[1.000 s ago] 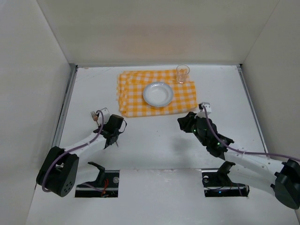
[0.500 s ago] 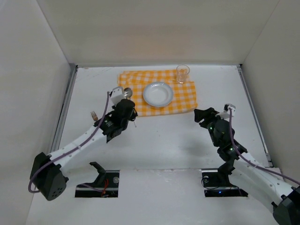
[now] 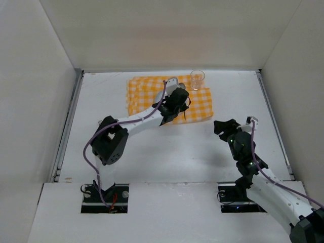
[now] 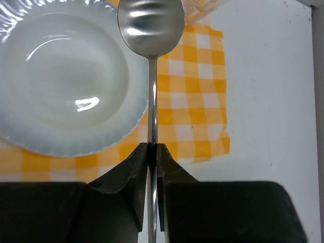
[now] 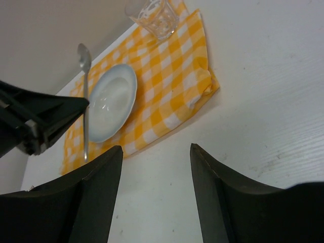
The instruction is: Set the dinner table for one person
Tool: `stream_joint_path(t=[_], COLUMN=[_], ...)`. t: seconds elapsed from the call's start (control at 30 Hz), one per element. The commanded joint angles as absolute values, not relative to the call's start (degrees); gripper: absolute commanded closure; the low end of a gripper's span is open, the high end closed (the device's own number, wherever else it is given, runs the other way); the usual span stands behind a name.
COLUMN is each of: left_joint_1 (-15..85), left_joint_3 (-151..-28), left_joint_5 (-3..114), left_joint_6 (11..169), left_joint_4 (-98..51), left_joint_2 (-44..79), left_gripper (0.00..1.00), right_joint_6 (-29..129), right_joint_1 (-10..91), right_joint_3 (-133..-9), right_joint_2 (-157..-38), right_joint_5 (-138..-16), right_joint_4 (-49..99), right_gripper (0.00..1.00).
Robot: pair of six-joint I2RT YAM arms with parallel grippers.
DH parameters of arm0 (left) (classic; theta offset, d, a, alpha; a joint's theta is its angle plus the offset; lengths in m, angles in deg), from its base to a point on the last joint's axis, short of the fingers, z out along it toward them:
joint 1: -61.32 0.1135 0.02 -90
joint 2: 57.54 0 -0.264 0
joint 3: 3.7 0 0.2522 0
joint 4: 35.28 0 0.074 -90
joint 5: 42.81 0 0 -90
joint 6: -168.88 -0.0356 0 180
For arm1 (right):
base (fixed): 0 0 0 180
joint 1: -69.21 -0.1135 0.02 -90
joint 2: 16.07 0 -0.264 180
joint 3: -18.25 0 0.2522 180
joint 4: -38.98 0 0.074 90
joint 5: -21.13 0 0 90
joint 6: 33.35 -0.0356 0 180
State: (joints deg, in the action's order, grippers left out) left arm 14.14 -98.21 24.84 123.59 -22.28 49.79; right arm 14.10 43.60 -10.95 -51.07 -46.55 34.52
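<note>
I see a satin-bright metal spoon (image 4: 151, 23), a glossy white plate (image 4: 61, 76), soft woven checked cloth (image 4: 200, 116), a clear glass tumbler (image 5: 152, 17), and a matt white worktop (image 4: 273, 101), faintly scuffed in the right wrist view.

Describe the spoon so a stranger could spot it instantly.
On the matte white tabletop lies a yellow-and-white checked cloth bearing a round white scalloped plate. Over the plate's rim hangs a slim silver metal spoon, the only thing held aloft, pinched in the black left gripper.
</note>
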Motion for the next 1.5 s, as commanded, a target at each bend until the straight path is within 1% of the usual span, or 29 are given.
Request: stream_joint_path(t=[0.0,0.2,0.53,0.97,1.47], left_joint_1=[13.38,13.46,13.55,15.4,17.16], left_joint_3=[-106.21,-112.54,-121.43,-130.83,-133.65], left_joint_5=[26.89,26.01,26.71,29.26,33.3], left_joint_6=[125.99,129.5,130.56,126.61,123.97], left_joint_4=[-24.51,-23.63,-21.35,-15.02,-14.05], left_joint_2=[53.01,59.96,69.1,76.75,81.24], left_gripper=[1.0,1.0,1.0,1.0,0.97], right_joint_6=[13.05,12.44,12.0,11.82,11.91], right_joint_1=[44.21,44.65,45.09,45.17,45.09], right_joint_3=[-10.28,-9.75,-9.4,-9.13,-9.14], right_joint_2=[-49.56,-48.15,-47.0,-47.53,-47.97], right_joint_5=[-47.17,-47.69,-49.1,-49.1,-48.49], right_joint_4=[35.5,35.15,35.15,35.59,36.12], right_gripper=[0.38,0.38,0.38,0.38,0.38])
